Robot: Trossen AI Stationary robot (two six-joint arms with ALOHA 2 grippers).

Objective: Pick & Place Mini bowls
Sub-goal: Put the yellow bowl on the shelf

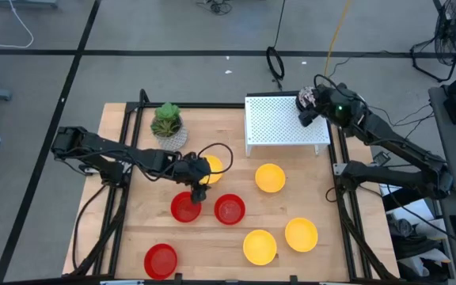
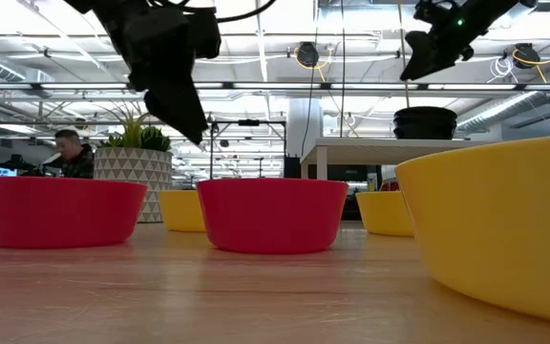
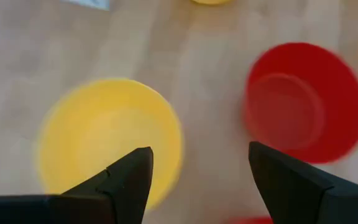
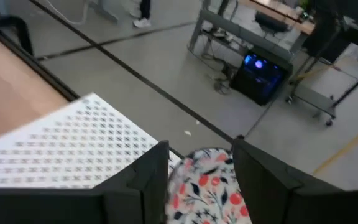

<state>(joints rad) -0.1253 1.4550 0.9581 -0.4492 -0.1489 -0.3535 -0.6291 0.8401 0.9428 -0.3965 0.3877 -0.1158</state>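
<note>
My left gripper (image 1: 199, 188) hangs open over the table's middle, above the gap between a yellow mini bowl (image 3: 107, 140) and a red mini bowl (image 3: 303, 102), and it touches neither. My right gripper (image 4: 201, 177) stands open just above a white floral mini bowl (image 4: 204, 186). That bowl sits on the far right corner of the white perforated shelf (image 1: 279, 119). In the low view the right gripper (image 2: 416, 67) is clear above the floral bowl on the shelf. More red bowls (image 1: 161, 260) and yellow bowls (image 1: 270, 177) rest upright on the wooden table.
A green plant in a patterned pot (image 1: 167, 125) stands at the far left, close behind the left arm. Two yellow bowls (image 1: 301, 234) lie near the front right. A person (image 2: 70, 153) sits in the room beyond the table.
</note>
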